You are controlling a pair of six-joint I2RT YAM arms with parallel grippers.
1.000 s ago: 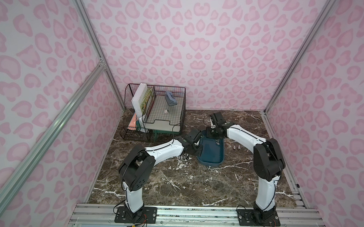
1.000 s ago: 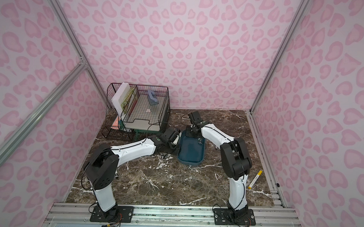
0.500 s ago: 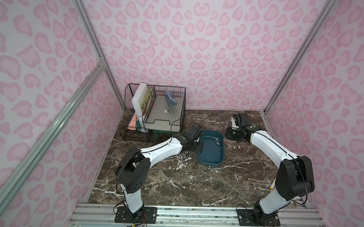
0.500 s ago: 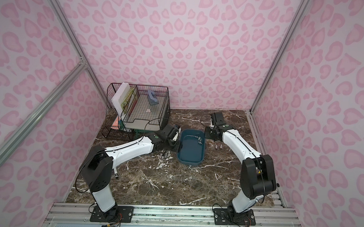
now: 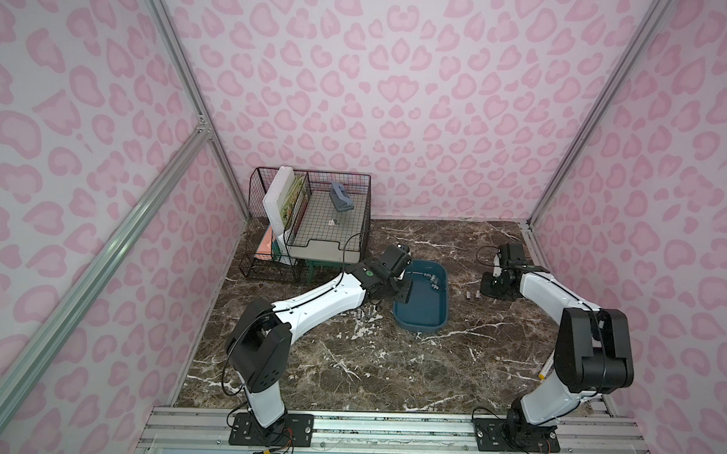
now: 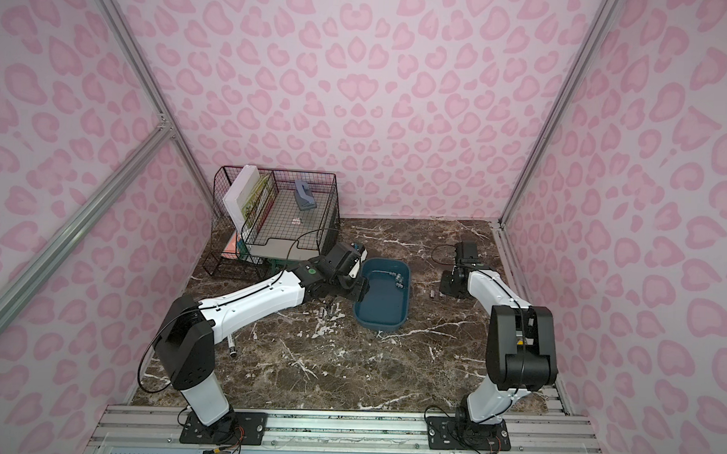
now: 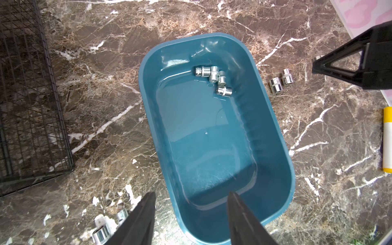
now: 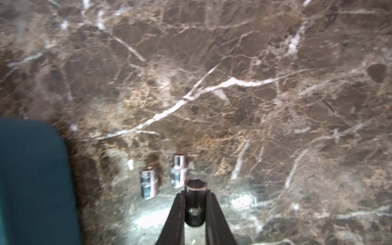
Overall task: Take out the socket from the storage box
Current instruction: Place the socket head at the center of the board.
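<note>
Beside storage box (image 7: 254, 135), over bench (image 7: 106, 89): right end effector (image 8: 195, 193) clenched on socket (image 8: 193, 214), near two sockets (image 7: 275, 85); release may knock them rolling. Four sockets (image 7: 214, 79) lie in box corner. Left end effector (image 7: 191, 193) spread, empty, straddling box rim; descent could tip box.

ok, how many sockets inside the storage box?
4, all at the far end of the storage box: first socket, second socket and third socket touching in a row, fourth socket just beside them. None look hidden.

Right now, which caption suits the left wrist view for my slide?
Open left gripper by the teal storage box; socket cluster inside, four sockets outside on marble tabletop.
</note>
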